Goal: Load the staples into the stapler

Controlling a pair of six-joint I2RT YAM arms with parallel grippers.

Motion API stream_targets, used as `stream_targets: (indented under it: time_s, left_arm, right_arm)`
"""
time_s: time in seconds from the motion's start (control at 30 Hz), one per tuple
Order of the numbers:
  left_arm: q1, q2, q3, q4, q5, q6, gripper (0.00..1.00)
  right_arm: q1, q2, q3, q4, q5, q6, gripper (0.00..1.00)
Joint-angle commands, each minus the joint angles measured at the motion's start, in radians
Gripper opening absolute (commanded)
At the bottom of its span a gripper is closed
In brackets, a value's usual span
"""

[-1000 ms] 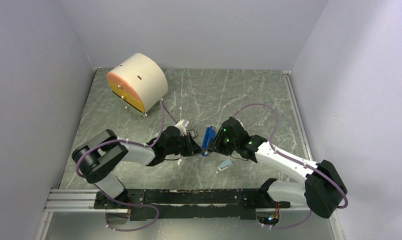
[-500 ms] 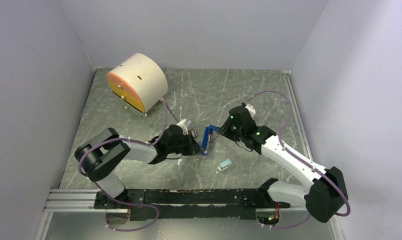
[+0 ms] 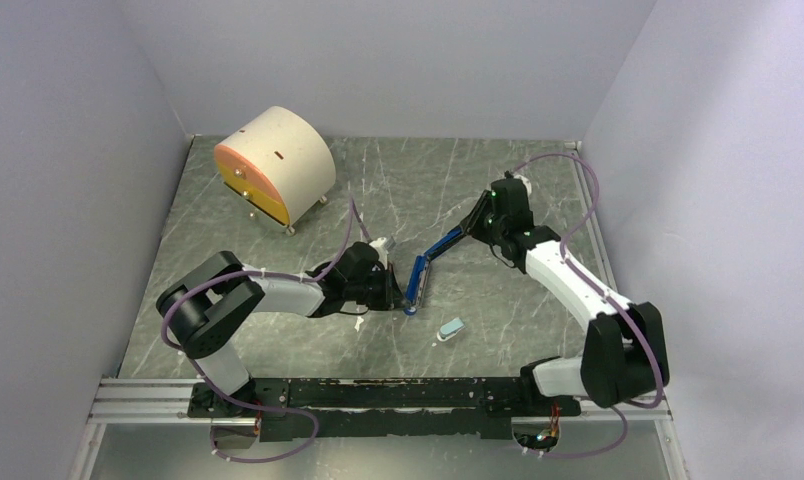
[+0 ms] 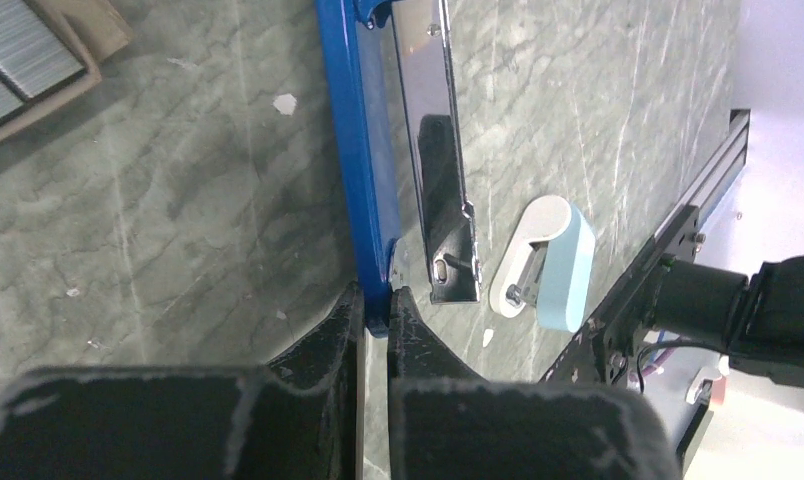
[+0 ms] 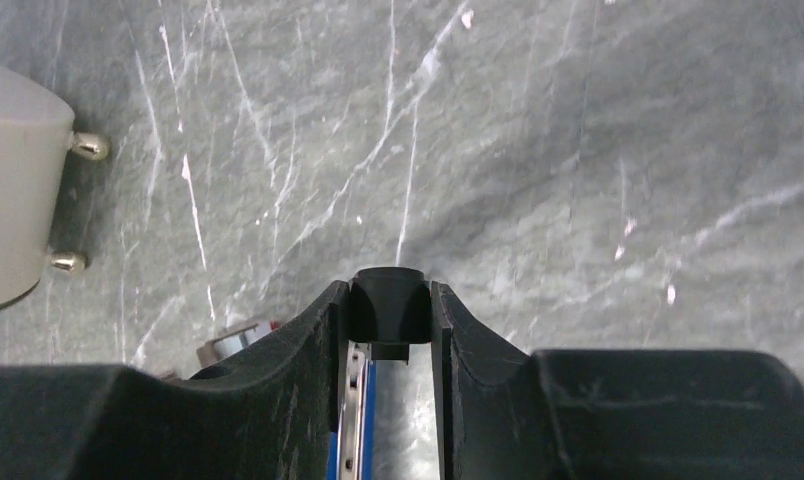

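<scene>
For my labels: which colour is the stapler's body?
The stapler is bright blue, best seen in the left wrist view.

We judge this a robotics laboratory test cell. The green marble-patterned table (image 3: 538,200) is boxed in on three sides by plain pale walls (image 3: 378,60). At the table's near edge, an aluminium rail (image 3: 128,400) and a black base plate (image 3: 398,392) carry the left arm (image 3: 278,293) and the right arm (image 3: 578,290), both trailing purple cables (image 3: 544,163).
</scene>
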Motion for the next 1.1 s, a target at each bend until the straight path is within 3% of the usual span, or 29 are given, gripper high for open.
stream_targets:
  time_s: [0.0,0.2,0.53,0.83,1.07]
  left_arm:
    - [-0.024,0.006,0.024,-0.061,0.072,0.079,0.05]
    - [-0.025,0.014,0.022,-0.043,0.079,0.062,0.05]
    - [-0.025,0.025,0.025,0.000,0.107,0.005,0.05]
    - [-0.022,0.039,0.024,0.002,0.113,-0.054,0.05]
    - [-0.006,0.066,-0.008,0.065,0.157,-0.125,0.05]
  right_arm:
    - [-0.048,0.095,0.037,0.070,-0.114,-0.094,0.18]
    - [-0.063,0.178,0.074,0.084,-0.165,-0.092,0.24]
    - [-0.063,0.186,0.040,0.094,-0.262,-0.092,0.41]
    - [-0.064,0.150,-0.027,0.148,-0.307,-0.052,0.66]
    - [-0.062,0.167,-0.095,0.232,-0.408,-0.025,0.70]
